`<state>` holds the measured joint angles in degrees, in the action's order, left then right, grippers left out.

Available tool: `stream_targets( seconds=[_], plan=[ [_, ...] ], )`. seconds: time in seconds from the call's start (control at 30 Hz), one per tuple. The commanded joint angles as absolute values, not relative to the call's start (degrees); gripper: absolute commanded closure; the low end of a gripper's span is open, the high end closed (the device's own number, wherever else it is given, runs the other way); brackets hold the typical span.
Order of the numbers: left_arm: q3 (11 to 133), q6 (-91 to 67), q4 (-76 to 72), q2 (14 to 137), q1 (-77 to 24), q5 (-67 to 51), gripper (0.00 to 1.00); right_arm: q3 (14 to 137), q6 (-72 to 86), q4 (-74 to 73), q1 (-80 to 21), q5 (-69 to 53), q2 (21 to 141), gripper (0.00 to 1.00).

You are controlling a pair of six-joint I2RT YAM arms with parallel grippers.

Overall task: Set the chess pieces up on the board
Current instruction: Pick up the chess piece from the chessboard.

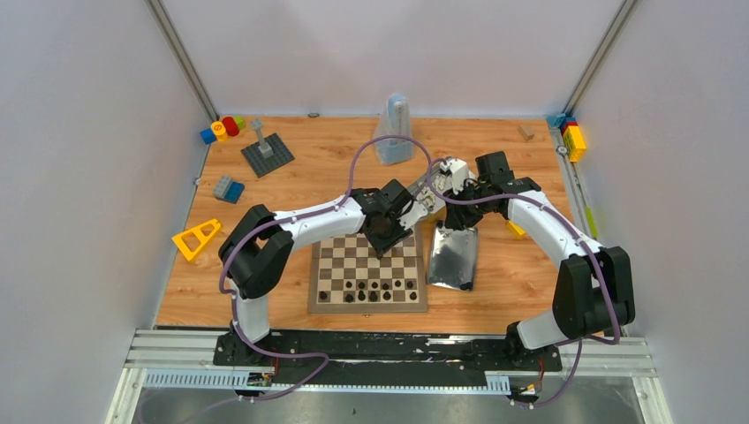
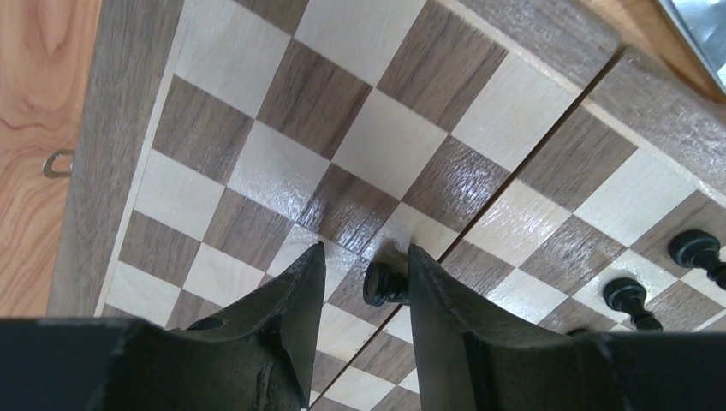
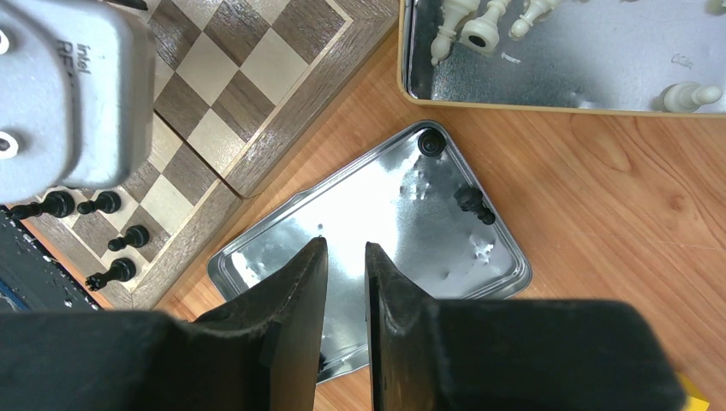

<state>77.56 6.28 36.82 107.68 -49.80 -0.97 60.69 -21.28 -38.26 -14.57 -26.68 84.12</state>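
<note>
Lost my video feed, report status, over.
Left gripper open around black pawn on board. Right gripper slightly open, empty, over tin. Nothing in the way.

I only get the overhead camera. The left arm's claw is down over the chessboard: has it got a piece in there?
Observer: The left wrist camera shows a black pawn between the fingers of the left gripper. It sits close against one finger, and the other stands clear of it.
Operator: And the shiny tin, is anything in it?
Observer: The right wrist camera shows three black pieces in it.
Operator: Where are the white ones?
Observer: In a second tin, which your view barely shows. At least four cream pieces lie in it.
</note>
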Motion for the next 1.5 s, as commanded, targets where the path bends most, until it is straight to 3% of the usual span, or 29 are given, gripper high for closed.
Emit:
stream_targets(
  seconds=[0.0,0.5,0.73,0.9,1.47],
  plan=[
    [76.3,6.6,36.0,103.2,-48.8,-0.2,0.51,60.3,-21.7,-36.8,-14.5,-28.1,83.9,0.76],
    [72.3,8.6,36.2,96.7,-44.3,-4.7,0.47,60.5,-21.7,-37.1,-14.5,-28.3,84.9,0.76],
    [71.4,8.8,36.3,97.3,-44.1,-14.2,0.31,60.6,-21.7,-37.4,-14.5,-28.4,85.5,0.76],
    [71.6,8.5,36.3,99.0,-44.4,-17.0,0.28,60.7,-21.7,-37.4,-14.6,-28.5,85.8,0.76],
    [71.0,10.4,35.2,101.8,-46.4,-12.3,0.44,61.1,-22.0,-38.1,-14.7,-29.1,86.5,0.76]
  ],
)
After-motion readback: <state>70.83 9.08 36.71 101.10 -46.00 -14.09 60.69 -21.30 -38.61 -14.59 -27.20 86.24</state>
